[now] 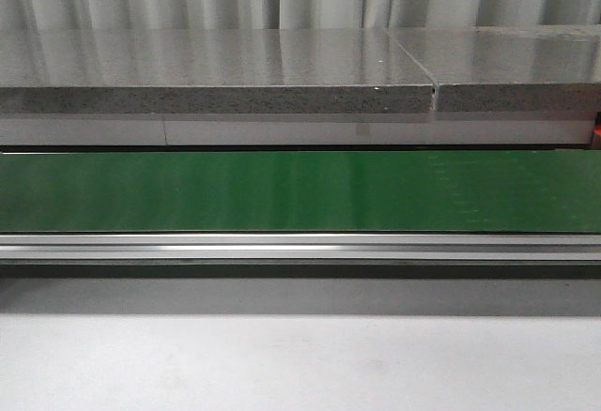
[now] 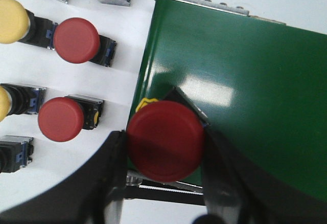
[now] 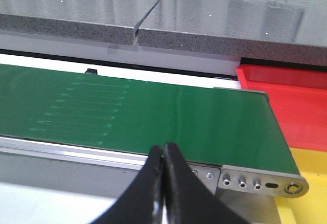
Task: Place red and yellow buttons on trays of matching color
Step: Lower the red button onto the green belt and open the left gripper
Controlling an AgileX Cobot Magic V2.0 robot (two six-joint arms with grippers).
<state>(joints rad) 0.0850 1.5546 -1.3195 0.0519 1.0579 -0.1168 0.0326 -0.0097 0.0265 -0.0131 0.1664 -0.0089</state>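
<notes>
Across the whole front view, a long green belt [image 1: 300, 190] on a metal rail [image 1: 300, 247], with a grey stone slab [image 1: 216, 64] behind at 12 o'clock and a pale table [image 1: 300, 364] in front at 6 o'clock; no arm or button seen there. In the right wrist view, the belt's end, capped by a metal plate with screws [image 3: 263, 180]; past that end at 3 o'clock, a red tray [image 3: 291, 106], and at 4 o'clock, touching it, a yellow tray [image 3: 306, 208]. Right gripper [image 3: 163, 155] pressed fully together with nothing between the black fingers, held back in front of the belt, pointing nearly level toward it. In the left wrist view, left gripper [image 2: 166, 142] clamped on a large red button [image 2: 166, 139], one finger [image 2: 110, 173] at 9 o'clock of the cap and the other at 3 o'clock, the button over the corner of the belt. Off the belt, on the white table at 9 to 11 o'clock of the held one, loose buttons lying on their sides: a red one [image 2: 76, 40], another red one [image 2: 60, 119], a yellow one [image 2: 11, 20], and more cut off at the picture edges.
</notes>
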